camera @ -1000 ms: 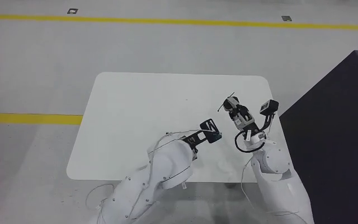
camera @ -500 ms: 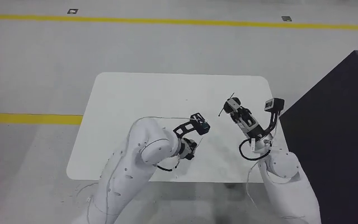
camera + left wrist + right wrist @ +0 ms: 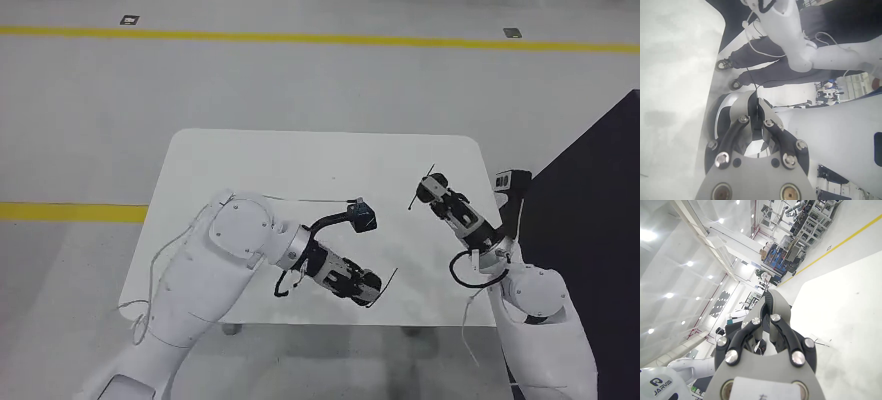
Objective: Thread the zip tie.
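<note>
Down by the near edge of the white, round-cornered surface [image 3: 250, 180], left tool [image 3: 374, 290] clenched on a thin black zip tie [image 3: 388, 279]. Well apart toward the right side, right tool [image 3: 430, 187] pinching another black strip [image 3: 412, 203]. Around, pale floor [image 3: 90, 110] with yellow lines [image 3: 300, 38].

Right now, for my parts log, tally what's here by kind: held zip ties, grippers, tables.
zip tie: 2, one pinched in each gripper
gripper: 2, left gripper and right gripper
table: 1
total: 5
</note>
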